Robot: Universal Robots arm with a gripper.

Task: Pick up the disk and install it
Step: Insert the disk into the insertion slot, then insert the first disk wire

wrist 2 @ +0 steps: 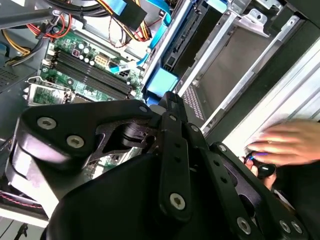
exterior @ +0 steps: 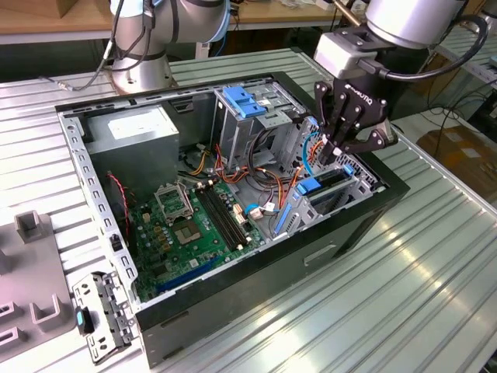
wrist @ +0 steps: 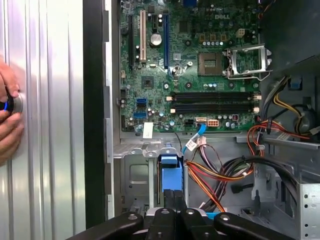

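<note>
The ribbed metal table (exterior: 435,256) carries the open case (exterior: 233,284), which lies on its side. The green board (exterior: 182,225) covers the case floor.

My gripper (exterior: 330,154) hangs over the case's front corner, at the exterior view's right. It is still above the metal cage (exterior: 363,183) there.

The disk (exterior: 320,185) sits in that cage, inside the case, standing on edge. It lies directly under the fingertips. In both wrist views its blue end (wrist: 168,167) shows right at the gripper (wrist: 173,192).

The fingers are drawn together, side by side, with their tips above that blue end. They don't pinch any of it.

From here the disk shows edge-on as a thin dark slab with a light-blue plastic rail along it. In the second wrist view a brighter blue block (wrist 2: 162,82) caps the end nearest the gripper (wrist 2: 167,97).

Outside the case, a person's hand (wrist: 7,120) rests on the table, curled around a small round object.
</note>
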